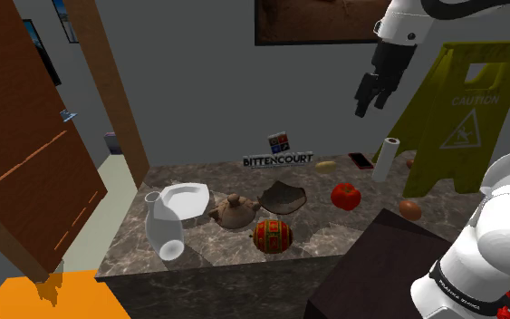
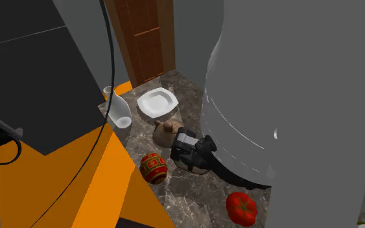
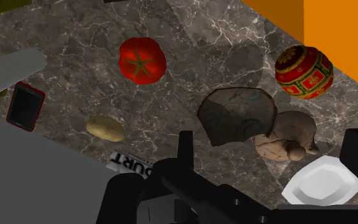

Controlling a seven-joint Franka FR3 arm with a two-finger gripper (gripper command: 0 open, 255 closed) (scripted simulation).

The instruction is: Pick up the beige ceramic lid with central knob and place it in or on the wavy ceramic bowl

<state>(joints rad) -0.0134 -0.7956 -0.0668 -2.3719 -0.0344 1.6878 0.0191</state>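
**Jaws.** The gripper (image 1: 372,100) hangs high above the desk (image 1: 334,237). The jaws are spread and carry nothing. In the wrist view the two black fingers (image 3: 185,147) stand well apart.

**Governing relation.** The beige lid (image 3: 287,135) rests on the desk far below the jaws. In the wrist view it falls within the gap between the fingers, closer to one finger than to the other. The approach is therefore judged to be chiefly a long descent with a small sideways correction. The lid is round and has no long axis. Its central knob (image 1: 233,198) stands on top in the shoulder view and is the probable grasp feature.

**Adjacent items.**
- The wavy bowl (image 3: 238,116), dark brown with an uneven rim, sits just beside the lid, so the transfer should be short.
- A white square plate (image 3: 323,181) lies close on the lid's opposite side.
- A red-and-gold patterned jar (image 1: 271,236) stands near both, on the side nearer the shoulder camera.
- A white vase (image 1: 164,228) stands beyond the plate, toward the shoulder view's left.
- A tomato (image 1: 345,196), a potato (image 3: 105,128), a phone (image 3: 25,105) and a paper roll (image 1: 386,159) lie well apart from the lid.

**Obstructions.** Nothing stands over the lid. The bowl rim and the plate edge flank it closely, so finger clearance on those two sides is the likely constraint.
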